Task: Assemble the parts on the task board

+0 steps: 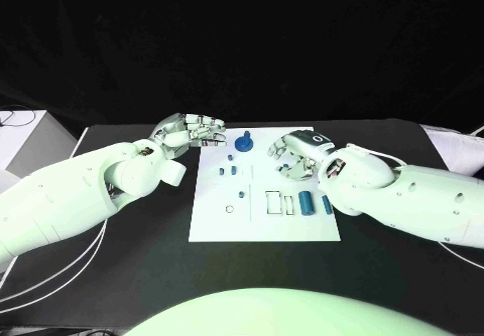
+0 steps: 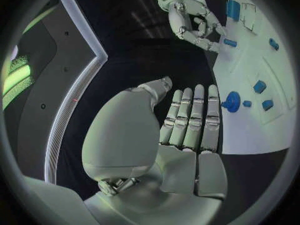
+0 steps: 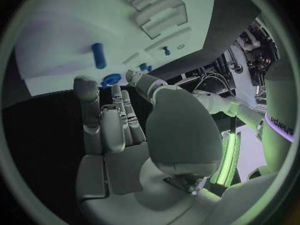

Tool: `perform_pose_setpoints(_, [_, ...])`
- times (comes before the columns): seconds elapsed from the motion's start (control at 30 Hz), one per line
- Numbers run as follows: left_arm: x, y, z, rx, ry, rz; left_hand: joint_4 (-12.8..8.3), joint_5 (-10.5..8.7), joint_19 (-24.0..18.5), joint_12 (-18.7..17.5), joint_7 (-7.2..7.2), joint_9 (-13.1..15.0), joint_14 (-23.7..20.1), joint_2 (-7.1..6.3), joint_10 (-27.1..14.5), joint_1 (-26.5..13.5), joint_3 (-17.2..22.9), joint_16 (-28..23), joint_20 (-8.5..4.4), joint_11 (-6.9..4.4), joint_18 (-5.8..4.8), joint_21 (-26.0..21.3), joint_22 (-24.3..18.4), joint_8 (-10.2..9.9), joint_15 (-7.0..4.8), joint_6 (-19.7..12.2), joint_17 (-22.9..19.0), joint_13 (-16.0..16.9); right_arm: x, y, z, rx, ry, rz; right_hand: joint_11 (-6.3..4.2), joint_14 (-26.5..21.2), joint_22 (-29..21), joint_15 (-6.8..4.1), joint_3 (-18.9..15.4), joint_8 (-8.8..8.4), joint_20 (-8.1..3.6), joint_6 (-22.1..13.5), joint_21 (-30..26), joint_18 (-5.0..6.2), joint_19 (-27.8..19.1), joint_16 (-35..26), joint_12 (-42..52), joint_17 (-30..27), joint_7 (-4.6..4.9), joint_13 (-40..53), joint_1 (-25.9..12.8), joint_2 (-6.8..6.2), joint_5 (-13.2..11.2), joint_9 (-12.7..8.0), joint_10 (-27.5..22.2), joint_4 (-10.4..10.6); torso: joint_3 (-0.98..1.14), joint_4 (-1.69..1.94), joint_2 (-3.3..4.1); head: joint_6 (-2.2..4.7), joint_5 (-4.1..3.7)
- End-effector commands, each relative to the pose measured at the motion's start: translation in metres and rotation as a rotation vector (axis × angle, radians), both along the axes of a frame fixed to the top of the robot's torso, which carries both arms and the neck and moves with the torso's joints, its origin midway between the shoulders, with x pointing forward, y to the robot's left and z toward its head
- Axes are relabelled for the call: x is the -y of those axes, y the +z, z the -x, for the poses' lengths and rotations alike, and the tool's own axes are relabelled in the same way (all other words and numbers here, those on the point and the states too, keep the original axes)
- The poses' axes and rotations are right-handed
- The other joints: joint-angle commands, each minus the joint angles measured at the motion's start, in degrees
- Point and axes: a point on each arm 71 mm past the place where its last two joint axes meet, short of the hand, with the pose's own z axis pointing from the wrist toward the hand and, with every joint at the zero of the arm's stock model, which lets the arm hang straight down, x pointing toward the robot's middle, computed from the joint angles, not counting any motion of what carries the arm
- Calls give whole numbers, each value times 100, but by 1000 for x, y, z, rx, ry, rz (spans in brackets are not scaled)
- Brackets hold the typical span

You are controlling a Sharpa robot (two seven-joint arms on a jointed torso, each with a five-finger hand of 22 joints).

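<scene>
Parts (image 1: 305, 203), small blue pieces, lie scattered on the white board (image 1: 217, 224) mid-tabletop. They look light, rigid and smooth, best pinched across their sides. Left robot hand (image 1: 189, 131) and right robot hand (image 1: 299, 150) hover spread, holding nothing.

Both arms were glossy white, rounded shells. The left hand (image 1: 189, 131) and right hand (image 1: 299, 152) were silver and segmented. Thin white cables trailed beneath the left arm.

One task board (image 1: 217, 224); roughly eight blue parts (image 1: 305, 203) on it, some too small to count surely.
</scene>
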Motion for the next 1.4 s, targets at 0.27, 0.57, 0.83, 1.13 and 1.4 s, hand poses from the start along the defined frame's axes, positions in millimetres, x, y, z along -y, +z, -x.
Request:
perform_pose_setpoints(0.27, [3, 1, -1, 12, -11, 28, -8, -12, 41, 40, -8, -5, -16, -2, -24, 56, -29, 23, 10, 6, 33, -23, -5, 13, 10, 15, 7, 1, 33, -1, -17, -107, 20, 166, -28, 260, 290, -49, -167, -46, -22, -5, 451, -90, 250, 190, -39, 215, -90, 1, -61, -129, -24, 8, 17, 78, -9, -27, -15, 74, -55])
perform_pose_setpoints(0.57, [3, 1, -1, 12, -10, 30, -8, -12, 41, 40, -8, -5, -16, -2, -24, 56, -29, 23, 10, 6, 33, -23, -5, 13, 10, 15, 7, 1, 26, -3, -18, -86, 39, 215, -27, 260, 280, -46, -232, -38, -23, 12, 432, -89, 257, 199, -51, 220, -123, 7, -35, -108, -46, 16, 10, 103, -15, -5, -1, 83, -77])
perform_pose_setpoints(0.83, [4, 1, -1, 13, -11, 30, -8, -11, 47, 55, -16, -6, -13, 3, -11, 62, -28, 28, 8, -2, 34, -23, -14, 15, 5, 18, 13, 3, 13, -12, -16, -84, 54, 216, -40, 261, 293, -57, -209, 7, -31, 102, 445, -92, 281, 212, -24, 228, -102, 29, 23, -45, -42, 37, 99, 131, -16, 3, 3, 70, -79])
perform_pose_setpoints(1.13, [4, 1, -1, 13, -12, 30, -8, -11, 47, 55, -16, -6, -13, 3, -11, 62, -28, 28, 8, -2, 34, -23, -14, 15, 5, 18, 13, 3, 2, -17, -16, -76, 58, 204, -53, 264, 338, -71, -95, 60, -44, 216, 500, -104, 318, 230, -15, 242, -58, 40, 48, 31, -20, 62, 191, 184, -19, 0, -5, 57, -69])
perform_pose_setpoints(1.4, [3, 1, 0, 12, -11, 29, -8, -11, 47, 55, -16, -6, -13, 3, -11, 62, -28, 28, 8, -2, 34, -23, -14, 15, 5, 18, 13, 3, -5, -21, -16, -74, 60, 201, -54, 264, 338, -74, -34, 88, -49, 276, 492, -104, 324, 238, -22, 246, -42, 40, 22, 64, -8, 76, 224, 236, -19, -4, -2, 35, -51])
